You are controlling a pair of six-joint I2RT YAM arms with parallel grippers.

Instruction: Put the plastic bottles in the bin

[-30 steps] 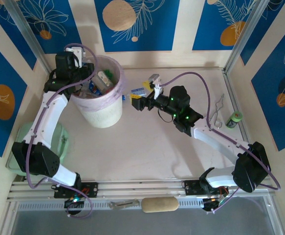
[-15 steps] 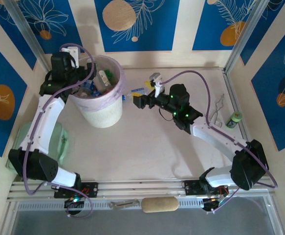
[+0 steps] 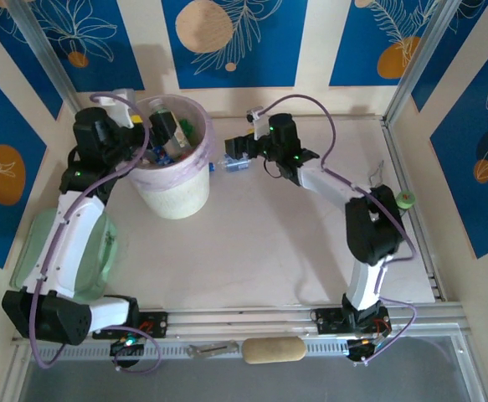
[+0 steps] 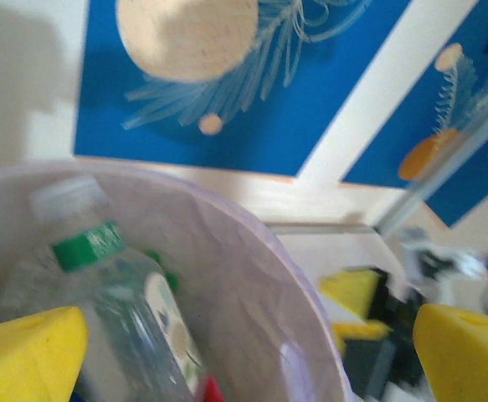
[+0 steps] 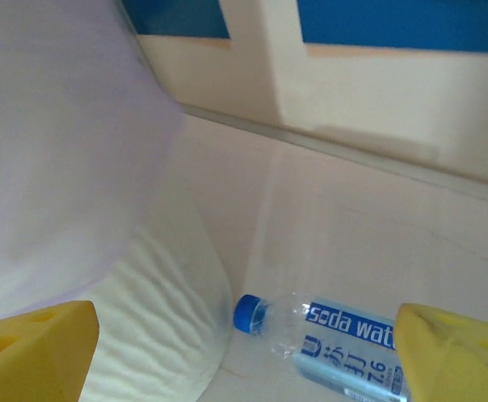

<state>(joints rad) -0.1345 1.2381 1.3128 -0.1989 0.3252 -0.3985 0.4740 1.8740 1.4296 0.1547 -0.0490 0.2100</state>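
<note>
Found one clear plastic bottle (image 3: 235, 162) (image 5: 344, 345), blue-labelled, lying on its side on the bench (image 3: 269, 243), just beside the foot of the bin (image 3: 179, 194), with its blue cap (image 5: 248, 312) pointing at the bin's white wall (image 5: 164, 335). Saw more bottles (image 3: 173, 136) heaped inside the bin's pale lilac liner (image 4: 252, 285), among them a clear one with a green label (image 4: 110, 276) and a white cap, leaning against the liner.

Saw the right pincer (image 3: 237, 149) (image 5: 244, 360) poised well above the lying bottle, its yellow pads (image 5: 34, 347) spread wide on either side and gripping nothing. Saw that they did not touch the bottle. Saw the left pincer (image 3: 153, 132) (image 4: 244, 368) hanging at the bin's rim above the heap, likewise spread wide and empty.

Noted a pale green tray (image 3: 101, 251) at the bench's left edge under the left arm, a short dark cylinder with a green top (image 3: 404, 200) at the right edge, and a tan roll (image 3: 273, 350) in front of the arm bases.
</note>
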